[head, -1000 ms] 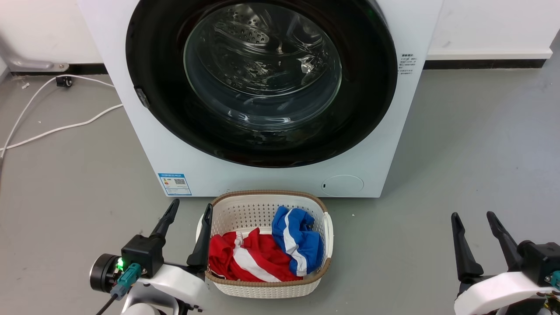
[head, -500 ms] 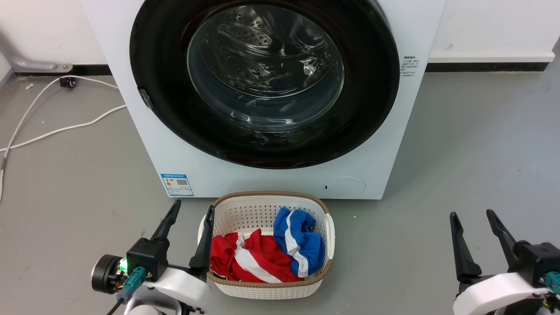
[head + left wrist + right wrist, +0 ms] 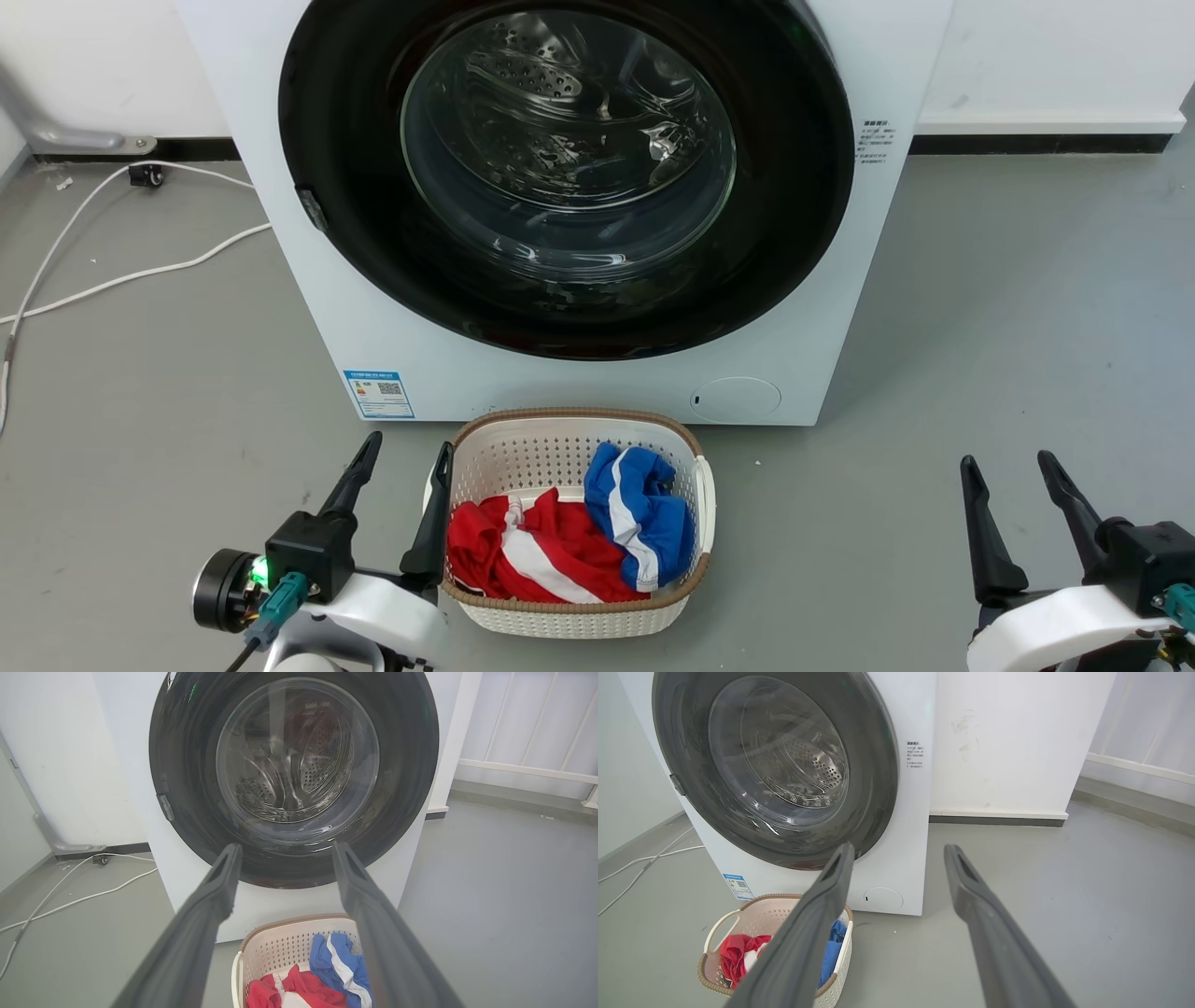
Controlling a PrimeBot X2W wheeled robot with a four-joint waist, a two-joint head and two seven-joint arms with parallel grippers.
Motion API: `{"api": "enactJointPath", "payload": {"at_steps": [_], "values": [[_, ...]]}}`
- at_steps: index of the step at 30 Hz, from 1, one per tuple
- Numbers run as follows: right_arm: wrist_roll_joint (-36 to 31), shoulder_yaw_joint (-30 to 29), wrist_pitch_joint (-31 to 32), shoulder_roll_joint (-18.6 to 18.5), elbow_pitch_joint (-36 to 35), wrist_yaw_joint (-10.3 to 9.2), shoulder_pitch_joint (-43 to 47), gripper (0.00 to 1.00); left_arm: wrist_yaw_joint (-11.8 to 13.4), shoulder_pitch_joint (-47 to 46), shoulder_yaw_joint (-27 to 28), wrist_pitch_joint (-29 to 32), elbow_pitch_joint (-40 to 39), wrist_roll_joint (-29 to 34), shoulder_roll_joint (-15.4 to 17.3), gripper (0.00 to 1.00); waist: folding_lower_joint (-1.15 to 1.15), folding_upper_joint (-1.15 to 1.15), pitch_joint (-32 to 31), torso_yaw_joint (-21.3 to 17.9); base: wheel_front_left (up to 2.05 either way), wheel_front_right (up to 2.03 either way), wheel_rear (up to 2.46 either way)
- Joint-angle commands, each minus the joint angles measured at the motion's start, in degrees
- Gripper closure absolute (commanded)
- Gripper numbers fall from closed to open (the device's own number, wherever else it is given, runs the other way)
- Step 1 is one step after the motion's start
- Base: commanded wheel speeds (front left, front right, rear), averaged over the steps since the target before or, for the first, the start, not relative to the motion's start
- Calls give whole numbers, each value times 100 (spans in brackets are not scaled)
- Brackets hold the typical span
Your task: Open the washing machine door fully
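The white washing machine (image 3: 392,308) (image 3: 187,891) (image 3: 915,826) stands straight ahead. Its big round black door (image 3: 803,196) (image 3: 411,765) (image 3: 873,770), with a clear bulging window, lies flush against the front, shut. A small latch tab (image 3: 312,209) shows on the door's left rim. My left gripper (image 3: 407,451) (image 3: 283,851) is open and empty at the lower left, just left of the basket and well short of the door. At the lower right my right gripper (image 3: 1008,459) (image 3: 900,852) is open and empty, off to the machine's right.
A white laundry basket (image 3: 693,579) (image 3: 275,945) (image 3: 752,912) with red and blue clothes sits on the grey floor right before the machine. White cables (image 3: 112,275) trail over the floor at the left. Bare floor lies right of the machine.
The picture has shifted slightly, so the camera has moved a little. Both grippers stay open in about the same places, and the door stays shut.
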Motion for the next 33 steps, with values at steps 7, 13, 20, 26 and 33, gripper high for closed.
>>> {"api": "enactJointPath", "payload": {"at_steps": [7,13,20,26,33], "values": [[119,-14,-30,21,48,-1,-52,48,-31,8,52,-15,29,-4,-2,0,0,0,20,-6,0,0,0],[732,-97,23,20,149,-2,-77,100,-39,-6,80,-15,36,2,-13,0,0,0,32,-12,0,0,0],[4102,-334,89,18,730,-1,-181,100,-45,-13,106,-15,27,18,-46,0,0,0,42,-6,0,0,0],[7636,-536,254,15,1282,-1,-505,100,-41,-12,150,-15,-7,23,-58,0,0,0,83,-37,0,0,0],[9657,-1121,517,-271,2017,-1,-1380,100,-37,-128,212,-15,-110,49,-72,0,0,0,271,-67,0,0,0]]}}
